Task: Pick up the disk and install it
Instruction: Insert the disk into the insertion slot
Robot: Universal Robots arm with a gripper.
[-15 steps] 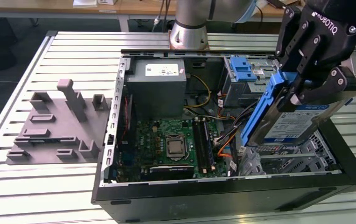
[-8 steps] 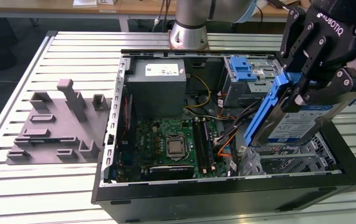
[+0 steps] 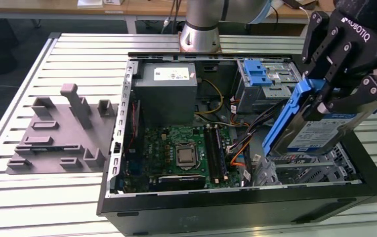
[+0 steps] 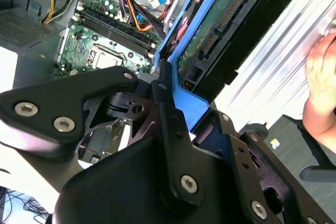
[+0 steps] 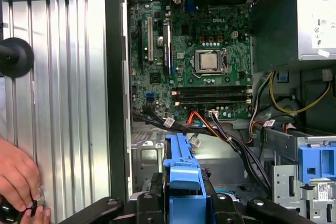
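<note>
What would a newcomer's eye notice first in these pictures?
The robot's black hand grips the flat silver hard disk with blue plastic rails, tilted above the open black computer case at the exterior view's right. Inside the case, the green motherboard lies bare beside the grey power-supply box.

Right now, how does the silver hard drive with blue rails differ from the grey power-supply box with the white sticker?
The silver hard drive is smaller, the grey power-supply box bulkier. The drive hangs tilted in the gripper over the open case; the box sits flat inside it. The drive has blue rails, the box none. Both carry labels.
</note>
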